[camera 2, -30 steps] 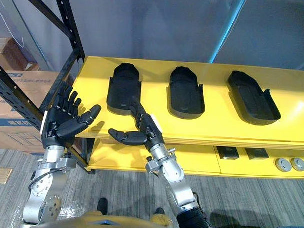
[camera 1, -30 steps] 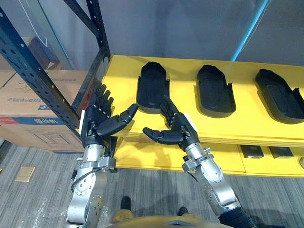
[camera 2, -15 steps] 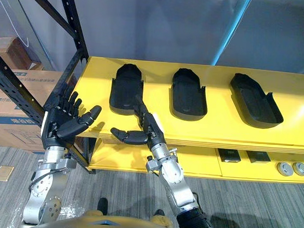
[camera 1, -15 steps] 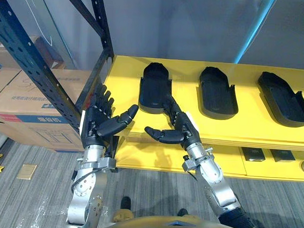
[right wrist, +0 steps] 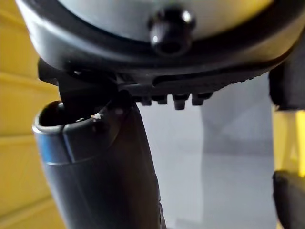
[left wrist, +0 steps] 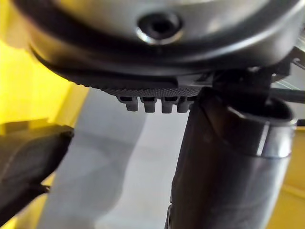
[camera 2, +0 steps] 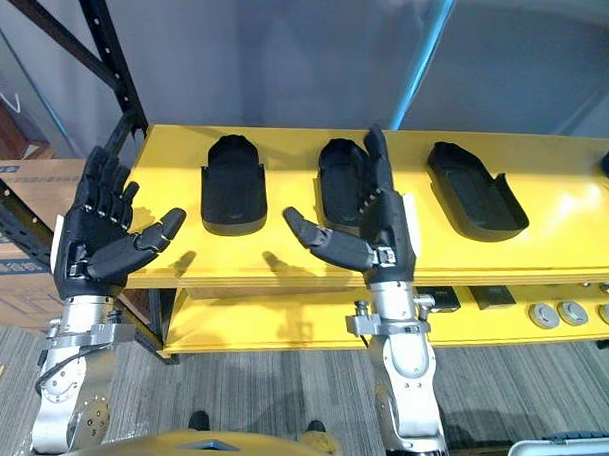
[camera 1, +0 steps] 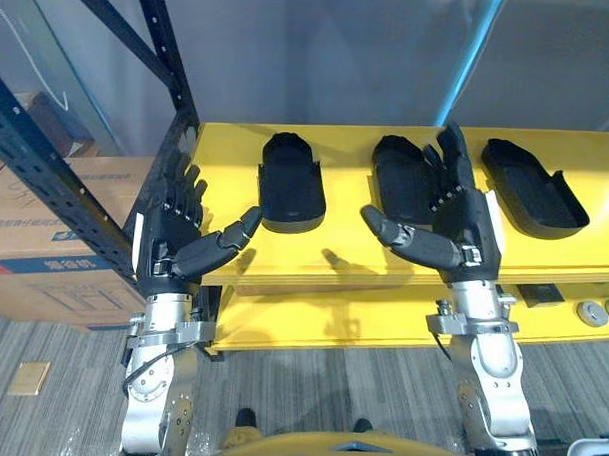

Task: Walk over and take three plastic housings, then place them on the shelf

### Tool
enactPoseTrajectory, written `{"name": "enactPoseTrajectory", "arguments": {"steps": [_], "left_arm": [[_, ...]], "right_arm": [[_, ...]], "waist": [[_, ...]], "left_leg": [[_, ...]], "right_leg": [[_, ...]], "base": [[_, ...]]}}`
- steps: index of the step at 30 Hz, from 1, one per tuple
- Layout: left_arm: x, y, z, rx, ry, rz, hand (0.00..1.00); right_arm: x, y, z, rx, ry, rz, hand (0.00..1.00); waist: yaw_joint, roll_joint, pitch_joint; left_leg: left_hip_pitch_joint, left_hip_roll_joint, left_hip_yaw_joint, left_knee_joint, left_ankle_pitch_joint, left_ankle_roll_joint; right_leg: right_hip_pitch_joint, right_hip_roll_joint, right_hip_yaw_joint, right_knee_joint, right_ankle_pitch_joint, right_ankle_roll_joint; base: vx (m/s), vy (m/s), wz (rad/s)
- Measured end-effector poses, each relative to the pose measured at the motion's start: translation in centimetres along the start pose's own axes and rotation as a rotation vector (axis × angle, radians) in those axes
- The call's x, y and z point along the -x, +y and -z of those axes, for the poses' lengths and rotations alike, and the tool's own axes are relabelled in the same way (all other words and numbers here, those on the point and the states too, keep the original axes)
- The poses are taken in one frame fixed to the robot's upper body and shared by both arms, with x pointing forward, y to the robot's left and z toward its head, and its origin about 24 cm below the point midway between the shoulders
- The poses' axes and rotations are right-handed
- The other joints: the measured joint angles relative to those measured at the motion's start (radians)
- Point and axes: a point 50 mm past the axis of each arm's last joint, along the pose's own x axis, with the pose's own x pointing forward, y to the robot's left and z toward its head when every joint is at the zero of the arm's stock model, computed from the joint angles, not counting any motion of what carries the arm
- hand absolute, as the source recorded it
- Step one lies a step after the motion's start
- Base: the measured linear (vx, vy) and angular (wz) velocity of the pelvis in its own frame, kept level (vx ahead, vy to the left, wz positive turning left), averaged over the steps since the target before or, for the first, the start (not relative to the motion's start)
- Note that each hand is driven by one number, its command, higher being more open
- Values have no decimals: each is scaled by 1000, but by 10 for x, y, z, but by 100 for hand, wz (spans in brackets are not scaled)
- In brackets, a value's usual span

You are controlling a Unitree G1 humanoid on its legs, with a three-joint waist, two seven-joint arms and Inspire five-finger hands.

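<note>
Three black moulded plastic housings lie in a row on the bright yellow shelf board (camera 1: 323,257): left housing (camera 1: 289,182), middle housing (camera 1: 398,179), right housing (camera 1: 531,186). The left hand (camera 1: 174,241) hovers spread and empty at the shelf's left corner. The right hand (camera 1: 460,228), fingers straight and holding nothing, is raised before the middle housing.

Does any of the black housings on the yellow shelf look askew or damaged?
The right housing seems turned slightly askew; the left housing and the middle housing lie straight. No damage shows.
</note>
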Motion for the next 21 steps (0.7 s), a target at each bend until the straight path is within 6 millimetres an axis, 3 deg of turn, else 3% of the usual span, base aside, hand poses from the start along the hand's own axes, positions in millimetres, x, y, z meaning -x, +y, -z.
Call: {"name": "enactPoseTrajectory", "arguments": {"steps": [4,10,16,21], "left_arm": [[-1,-26,-7,103,-42,228,100],[11,-59,12,183,98,537,100],[50,-70,72,231,570,793,100],[79,-62,95,254,821,872,100]], "right_arm": [[21,-23,13,84,131,155,100],[46,-58,31,159,260,359,100],[108,-96,82,250,582,642,100],[157,-104,113,305,833,728,100]], "waist": [[-26,10,-12],[-75,30,-25],[-103,61,-46],[-104,67,-48]], "left_leg": [[5,2,31,0,-1,3],[15,10,81,0,-16,-2],[16,13,113,0,-28,-5],[19,11,121,0,-34,-4]], "right_leg": [[-18,4,34,1,4,4],[-36,12,73,-1,4,5],[-53,17,101,-2,4,5],[-53,15,108,0,4,5]], "base": [[38,0,-22],[12,0,-26],[12,4,-14],[13,3,-3]]}}
